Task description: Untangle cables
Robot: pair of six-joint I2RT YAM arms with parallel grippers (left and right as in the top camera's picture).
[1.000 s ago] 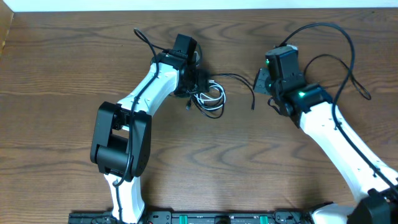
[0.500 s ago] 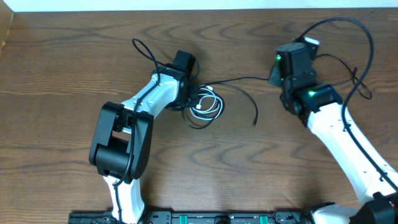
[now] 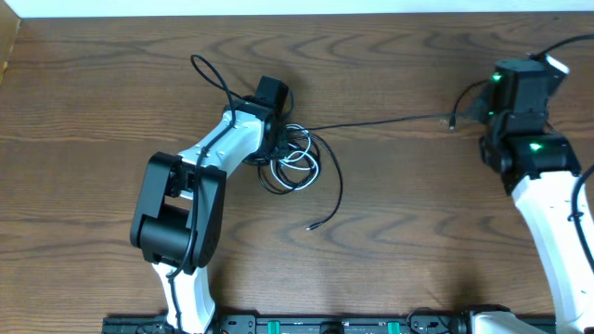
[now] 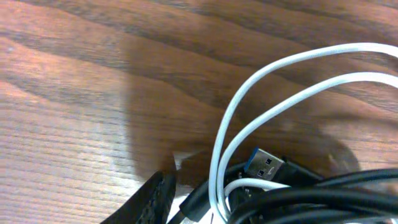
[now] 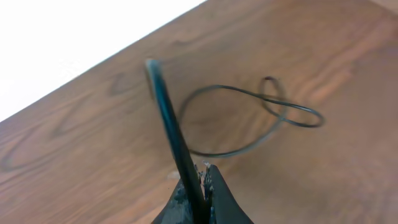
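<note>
right claw [image 5: 200, 180], well to the right of the tangle of cables [image 3: 295, 160], is pinched tight on one black cable [image 3: 380, 121] drawn straight out of that tangle above the tabletop [image 3: 93, 93]. left claw [image 3: 278, 144] sits at the tangle's left edge by the white cable [image 4: 249, 106]; it is partly open and its hold cannot be told.

- The worktop [image 3: 418, 232] is dark brown wood with a bold wavy grain.
- A plain white strip [image 3: 278, 6] borders its far edge.
- Light falls evenly, with soft shadows.
</note>
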